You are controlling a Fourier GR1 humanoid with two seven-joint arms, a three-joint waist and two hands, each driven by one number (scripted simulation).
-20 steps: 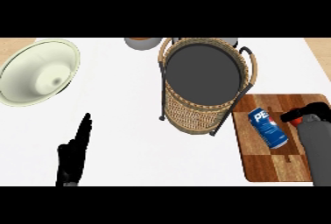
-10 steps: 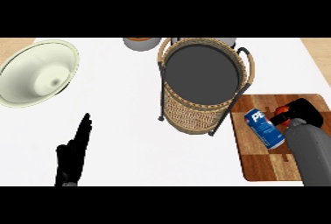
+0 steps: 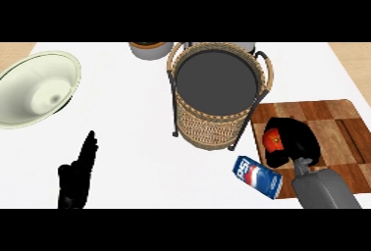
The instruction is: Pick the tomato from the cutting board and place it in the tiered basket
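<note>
The red tomato (image 3: 273,139) lies on the wooden cutting board (image 3: 330,122) at the right. My right hand (image 3: 296,142) covers it from the right, fingers curled round it, so only its left side shows. The tiered wicker basket (image 3: 216,93) with a dark round top tray stands just left of the board, about a hand's width from the tomato. My left hand (image 3: 77,171) rests at the lower left, fingers straight and pointing up, holding nothing.
A blue soda can (image 3: 256,177) lies tilted on the counter off the board's lower left corner, close to my right forearm. A large pale bowl (image 3: 36,88) sits at the far left. A grey pot (image 3: 150,49) stands behind the basket.
My right hand has moved in over the tomato and curled round it. The blue can has gone from the board to the counter at the board's lower left. The left hand has stayed still.
</note>
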